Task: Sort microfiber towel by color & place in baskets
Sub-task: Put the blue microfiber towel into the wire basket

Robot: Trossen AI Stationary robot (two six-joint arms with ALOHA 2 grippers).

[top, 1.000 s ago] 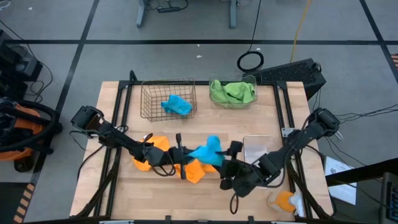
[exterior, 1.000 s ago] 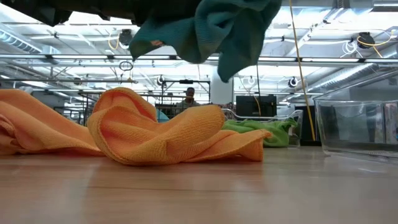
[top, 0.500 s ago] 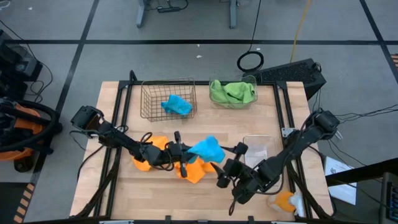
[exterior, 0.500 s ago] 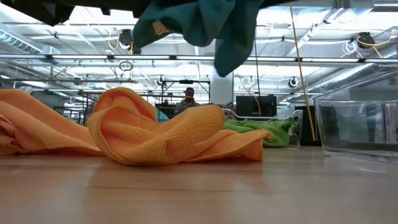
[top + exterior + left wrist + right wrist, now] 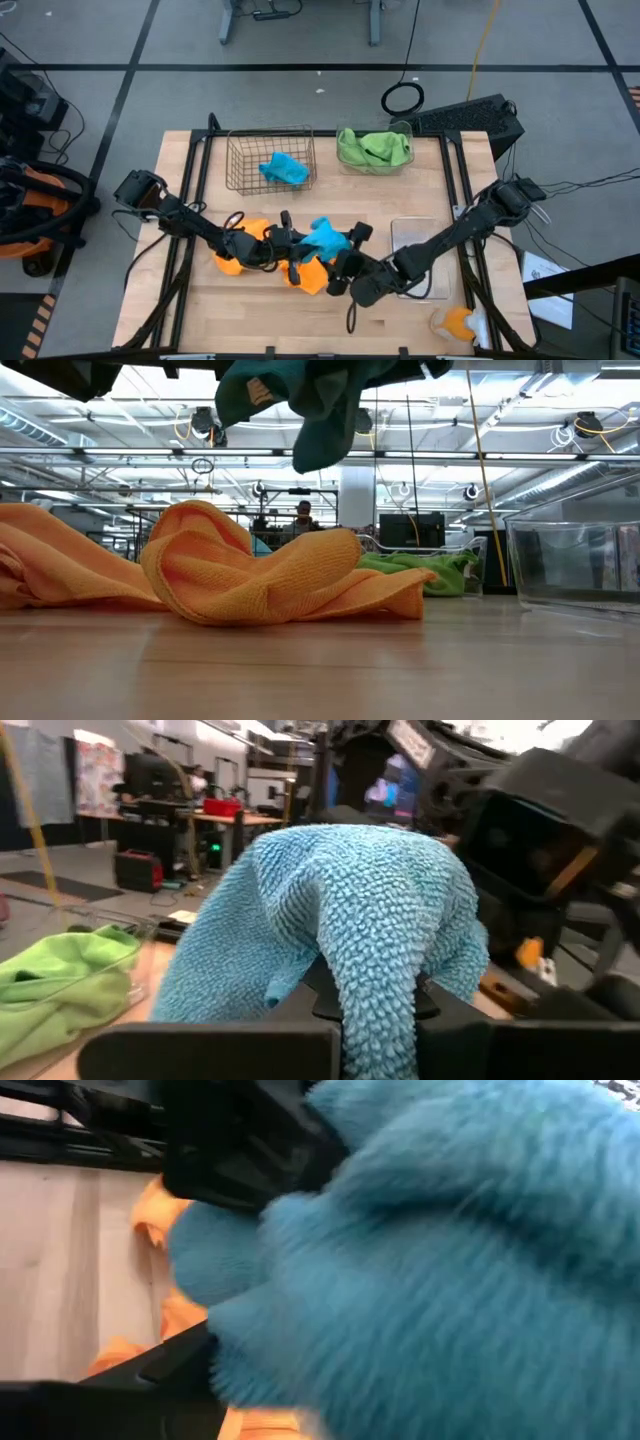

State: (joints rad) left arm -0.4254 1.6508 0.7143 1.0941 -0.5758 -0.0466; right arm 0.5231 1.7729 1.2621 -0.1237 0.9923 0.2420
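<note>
A blue towel (image 5: 325,237) hangs in the air over the middle of the table, with my left gripper (image 5: 297,246) shut on it. In the low view the blue towel (image 5: 320,405) droops above the orange towels (image 5: 250,575). My right gripper (image 5: 346,259) stands open at the towel's right end, one finger on either side. In the right wrist view the blue towel (image 5: 450,1250) fills the middle and right of the picture. Orange towels (image 5: 240,250) lie bunched on the table under both grippers. My left gripper pinches a bunched part of the blue towel (image 5: 380,970) between its two fingers, coming level from the table's left. The cloth drapes over the fingers and hides the place of contact. The towel is lifted clear and hangs slack. My right gripper may brush the towel; I cannot tell.
At the far edge a wire basket (image 5: 240,165) holds another blue towel (image 5: 285,168), and next to it a clear bin (image 5: 404,131) holds a green towel (image 5: 375,148). A second clear bin (image 5: 418,232) stands at the right. An orange cloth (image 5: 457,322) lies on the table near the near right corner.
My right gripper has drawn back a little, then gone toward the table's left, up to the blue towel. The towel has bunched up closer to my left gripper, and its hanging end has risen and shifted left. The orange towels have stayed put.
</note>
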